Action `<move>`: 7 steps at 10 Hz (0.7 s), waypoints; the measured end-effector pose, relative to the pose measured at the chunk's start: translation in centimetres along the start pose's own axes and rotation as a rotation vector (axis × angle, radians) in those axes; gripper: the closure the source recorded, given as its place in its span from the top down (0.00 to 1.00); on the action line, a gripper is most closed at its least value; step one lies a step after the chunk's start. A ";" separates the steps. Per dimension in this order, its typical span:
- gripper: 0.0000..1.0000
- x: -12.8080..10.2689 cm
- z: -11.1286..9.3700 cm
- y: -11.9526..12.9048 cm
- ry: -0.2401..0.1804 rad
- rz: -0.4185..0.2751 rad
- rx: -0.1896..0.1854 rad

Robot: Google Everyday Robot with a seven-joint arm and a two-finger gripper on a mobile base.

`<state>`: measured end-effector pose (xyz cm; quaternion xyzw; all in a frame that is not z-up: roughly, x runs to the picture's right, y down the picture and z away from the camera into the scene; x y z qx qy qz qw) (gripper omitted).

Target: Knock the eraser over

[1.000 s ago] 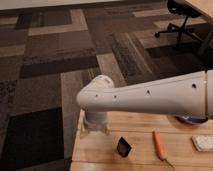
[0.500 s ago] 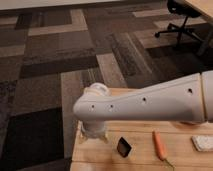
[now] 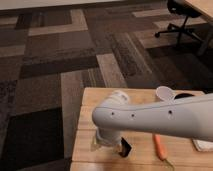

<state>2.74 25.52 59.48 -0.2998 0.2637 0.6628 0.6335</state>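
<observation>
Arm (image 3: 160,117): white, stretches across a wooden table (image 3: 95,100) | Gripper (image 3: 104,142): well above the table's front-left, mostly hidden behind the wrist | Eraser (image 3: 125,148): black, just right of the gripper | Carrot (image 3: 159,146): lying further right | White cup (image 3: 164,93): near the far edge

Dim warm room light, gripper (image 3: 103,142) shadowed beneath the brighter-lit arm (image 3: 160,118)

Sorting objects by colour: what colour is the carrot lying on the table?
Orange, clearest in the camera view: carrot, right of the gripper and black eraser.
</observation>
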 end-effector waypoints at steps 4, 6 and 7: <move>0.65 -1.8 0.1 -1.9 0.036 -0.049 -0.020; 0.65 -2.1 0.2 -1.5 0.039 -0.058 -0.030; 0.65 -2.2 0.2 -1.4 0.039 -0.059 -0.029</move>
